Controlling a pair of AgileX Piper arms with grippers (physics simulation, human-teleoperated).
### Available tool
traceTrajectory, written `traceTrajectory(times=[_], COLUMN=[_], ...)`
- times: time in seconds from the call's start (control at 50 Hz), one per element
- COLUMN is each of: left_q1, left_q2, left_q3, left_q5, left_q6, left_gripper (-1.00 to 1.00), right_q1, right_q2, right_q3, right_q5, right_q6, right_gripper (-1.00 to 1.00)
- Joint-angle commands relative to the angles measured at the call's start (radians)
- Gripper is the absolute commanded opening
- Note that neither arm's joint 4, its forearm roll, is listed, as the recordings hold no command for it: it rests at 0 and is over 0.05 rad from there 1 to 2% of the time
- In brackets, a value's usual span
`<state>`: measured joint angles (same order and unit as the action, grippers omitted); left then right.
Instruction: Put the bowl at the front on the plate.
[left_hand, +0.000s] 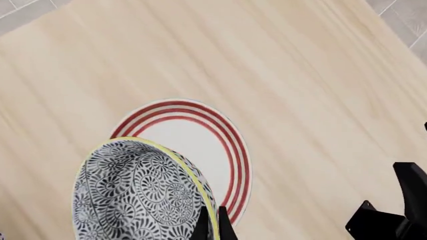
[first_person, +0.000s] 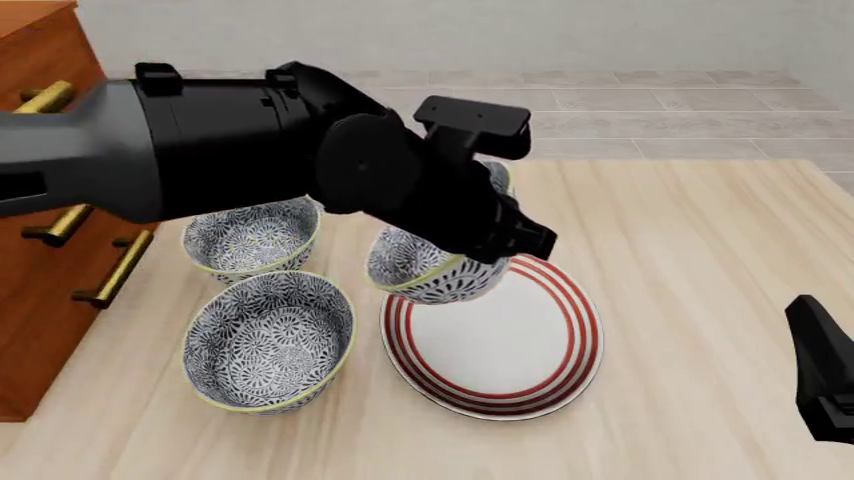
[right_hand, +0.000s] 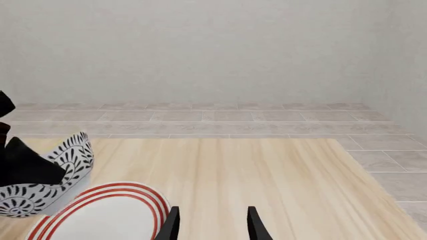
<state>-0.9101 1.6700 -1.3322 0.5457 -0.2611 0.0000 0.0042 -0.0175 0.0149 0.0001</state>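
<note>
The bowl (first_person: 430, 270), white with a dark floral pattern and a yellow-green rim, hangs tilted over the back-left part of the plate (first_person: 514, 345), a large white plate with red rings. My left gripper (left_hand: 212, 226) is shut on the bowl's (left_hand: 137, 192) rim, with the plate (left_hand: 193, 142) below it. Whether the bowl touches the plate cannot be told. My right gripper (right_hand: 213, 227) stands open and empty at the table's right side, near the plate (right_hand: 100, 220) and the bowl (right_hand: 63, 165).
Two look-alike bowls stand left of the plate, one further back (first_person: 254, 235) and one nearer the front (first_person: 267, 340). A wooden drawer cabinet (first_person: 40, 60) with brass handles borders the table's left side. The right gripper (first_person: 827, 385) sits at the front right.
</note>
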Motion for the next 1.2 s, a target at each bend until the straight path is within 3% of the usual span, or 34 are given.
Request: traceTrajectory(times=[0.02, 0.64, 0.98, 1.2], left_q1=[-0.005, 0.012, 0.025, 0.017], left_q2=[0.025, 0.117, 0.175, 0.194], left_q3=[-0.015, 0.017, 0.049, 0.053], left_q5=[-0.010, -0.085, -0.108, -0.122], left_q6=[0.002, -0.011, 0.042, 0.038], left_gripper=[-1.00, -1.00, -1.00, -1.00], right_q1=[0.000, 0.000, 0.000, 0.000], right_q2=[-0.002, -0.002, -0.002, -0.002], right_q3=[0.001, 0.001, 0.001, 0.001], right_q5=[0.000, 0.000, 0.000, 0.000], right_q6=[0.000, 0.000, 0.000, 0.000], right_gripper=[1.00, 1.00, 1.00, 1.00])
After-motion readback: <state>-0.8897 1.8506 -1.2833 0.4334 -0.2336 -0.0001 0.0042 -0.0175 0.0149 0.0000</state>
